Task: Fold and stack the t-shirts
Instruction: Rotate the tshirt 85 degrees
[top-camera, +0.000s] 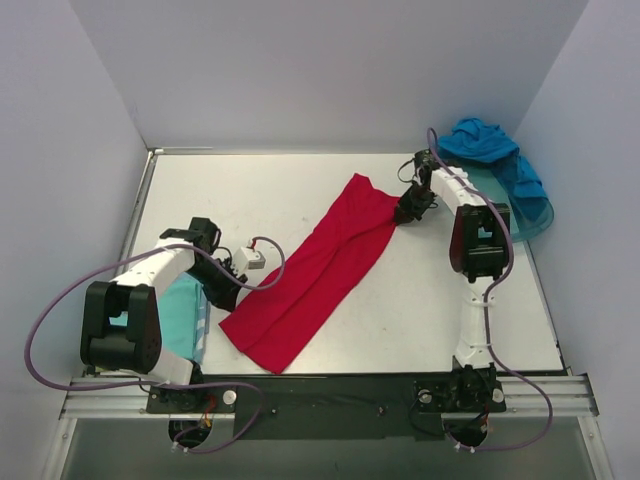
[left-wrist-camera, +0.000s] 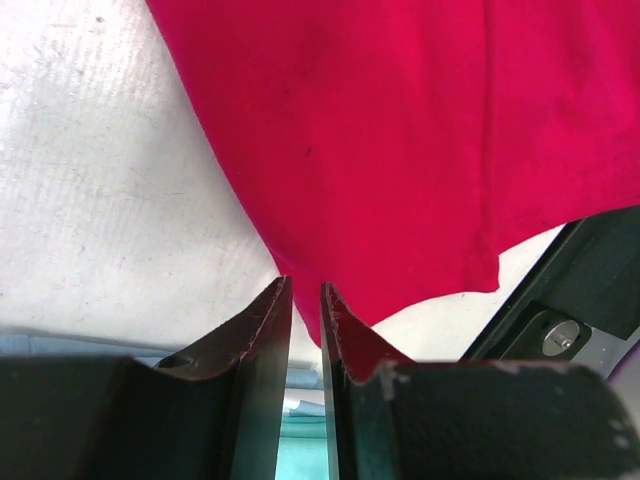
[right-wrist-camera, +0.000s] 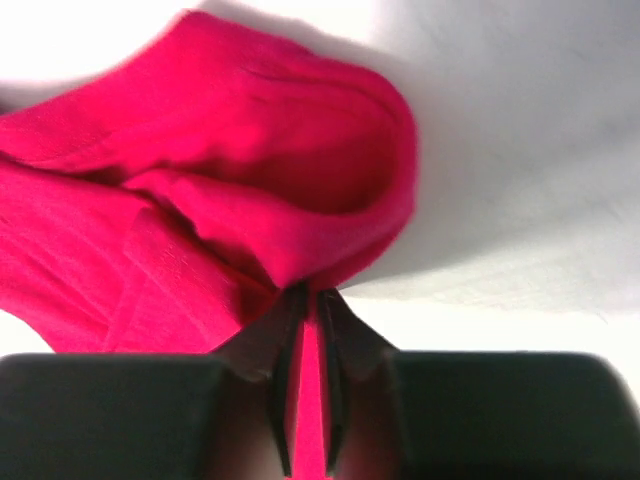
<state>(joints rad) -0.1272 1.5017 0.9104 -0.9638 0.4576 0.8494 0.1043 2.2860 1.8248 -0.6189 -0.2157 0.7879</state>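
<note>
The bright red t-shirt (top-camera: 320, 270) lies as a long folded strip, slanting from the far middle to the near left of the table. My right gripper (top-camera: 408, 212) is shut on its far right edge; in the right wrist view red cloth (right-wrist-camera: 200, 200) bunches at and between the fingertips of the gripper (right-wrist-camera: 308, 290). My left gripper (top-camera: 228, 292) hovers by the strip's near left corner. In the left wrist view it (left-wrist-camera: 306, 285) has a narrow empty gap, just short of the red cloth (left-wrist-camera: 400, 150). The pale aqua t-shirt (top-camera: 183, 310) lies folded under the left arm. The bright blue t-shirt (top-camera: 485, 145) is heaped at the far right.
A translucent teal tray (top-camera: 535, 222) sits at the far right under the blue shirt, close to the right wall. Walls close in the table on the left, back and right. The black and metal front rail (top-camera: 330, 385) runs along the near edge.
</note>
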